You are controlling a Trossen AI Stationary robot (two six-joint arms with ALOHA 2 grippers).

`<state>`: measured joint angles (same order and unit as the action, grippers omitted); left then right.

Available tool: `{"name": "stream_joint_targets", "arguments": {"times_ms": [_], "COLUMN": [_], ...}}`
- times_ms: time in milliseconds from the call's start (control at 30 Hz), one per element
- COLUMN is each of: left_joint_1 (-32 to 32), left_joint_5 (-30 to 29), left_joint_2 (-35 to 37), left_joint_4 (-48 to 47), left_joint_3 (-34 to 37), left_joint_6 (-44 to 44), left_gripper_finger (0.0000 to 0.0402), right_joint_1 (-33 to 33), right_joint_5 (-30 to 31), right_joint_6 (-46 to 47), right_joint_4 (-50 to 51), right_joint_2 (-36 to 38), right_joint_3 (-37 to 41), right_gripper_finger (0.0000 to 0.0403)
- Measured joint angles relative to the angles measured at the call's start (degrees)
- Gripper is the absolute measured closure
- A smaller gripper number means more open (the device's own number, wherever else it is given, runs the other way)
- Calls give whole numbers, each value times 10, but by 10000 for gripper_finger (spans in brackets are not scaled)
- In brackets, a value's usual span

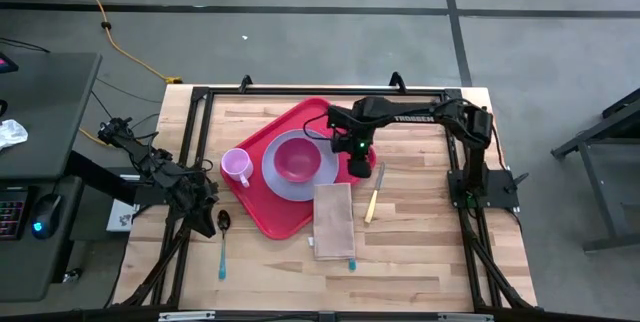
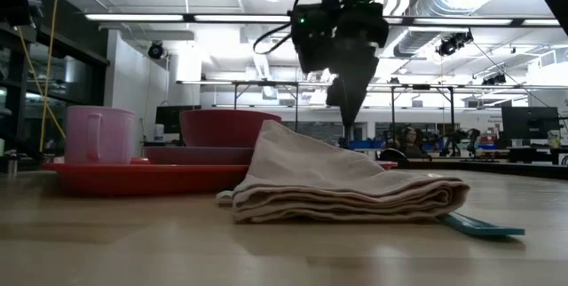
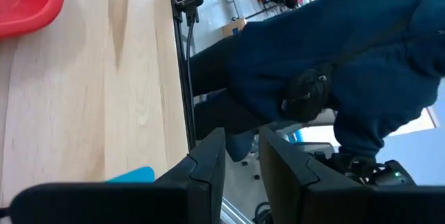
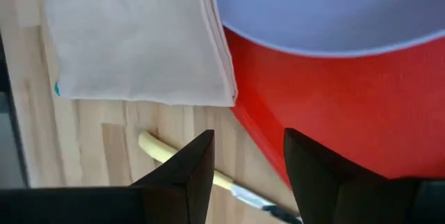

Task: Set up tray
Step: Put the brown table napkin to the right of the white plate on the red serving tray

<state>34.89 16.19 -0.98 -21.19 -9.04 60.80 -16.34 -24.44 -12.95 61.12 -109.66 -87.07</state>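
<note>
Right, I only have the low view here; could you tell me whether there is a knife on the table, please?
Observer: Yes, a cream-handled knife lies on the bare wood beside the napkin, off the tray.
Operator: And is a spoon out?
Observer: A teal-handled spoon lies on the table on the tray's other side, near the left gripper.
Operator: Is the right gripper holding anything?
Observer: No, the right gripper is open and empty, above the tray's edge near the knife.
</note>
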Motion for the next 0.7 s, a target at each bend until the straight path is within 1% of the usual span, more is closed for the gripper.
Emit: {"name": "stream_joint_targets", "arguments": {"times_ms": [100, 233, 367, 567, 700], "left_joint_1": [0, 0, 0, 0, 0], "left_joint_5": [-1, -2, -2, -2, -2], "left_joint_2": [0, 0, 0, 0, 0], "left_joint_4": [0, 0, 0, 0, 2], "left_joint_3": [0, 0, 0, 0, 0], "left_joint_6": [5, 29, 29, 29, 33], "left_gripper_finger": [284, 284, 284, 284, 284], "right_joint_1": [-3, -3, -3, -3, -1], "right_joint_5": [1, 4, -2, -29, -30], "right_joint_6": [-26, -28, -26, -12, -10], "right_joint_4": [-25, -52, -77, -121, -135], "right_joint_2": [14, 21, 21, 21, 21], "right_joint_3": [7, 29, 58, 64, 64], "right_gripper_finger": [252, 247, 249, 258, 261]}}
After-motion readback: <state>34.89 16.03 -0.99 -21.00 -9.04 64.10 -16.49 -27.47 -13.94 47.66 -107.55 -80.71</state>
